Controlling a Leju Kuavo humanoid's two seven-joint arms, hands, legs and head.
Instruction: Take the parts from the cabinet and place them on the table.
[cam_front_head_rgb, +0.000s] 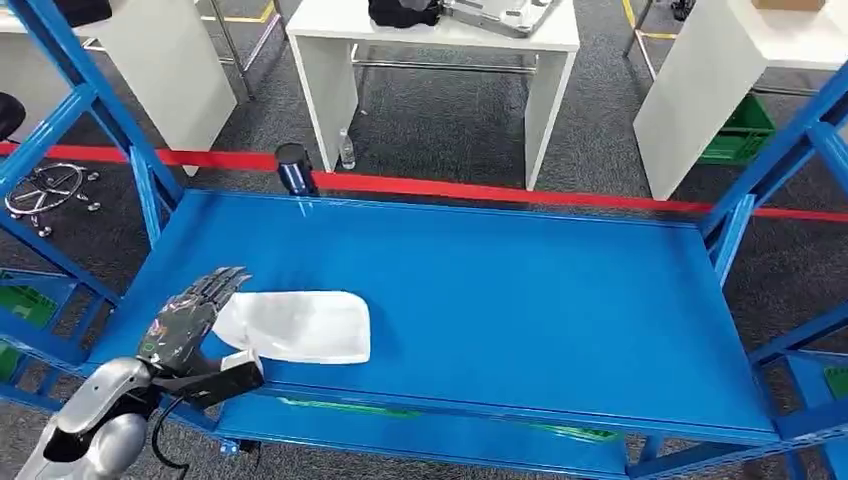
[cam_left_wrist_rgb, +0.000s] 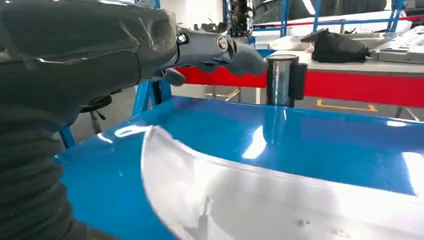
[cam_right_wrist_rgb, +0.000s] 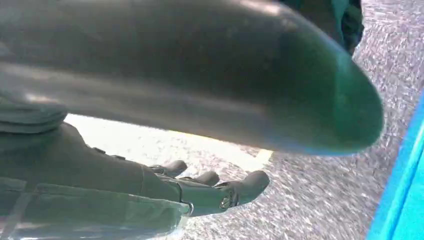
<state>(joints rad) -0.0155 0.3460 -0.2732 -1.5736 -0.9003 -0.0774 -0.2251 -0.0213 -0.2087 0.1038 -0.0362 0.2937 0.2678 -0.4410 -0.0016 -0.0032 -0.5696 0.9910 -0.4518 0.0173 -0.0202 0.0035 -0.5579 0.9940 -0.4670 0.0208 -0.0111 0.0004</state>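
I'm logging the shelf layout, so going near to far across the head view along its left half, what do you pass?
Left hand with the white part beside it → bare blue shelf → black stanchion post → red barrier tape → white table.
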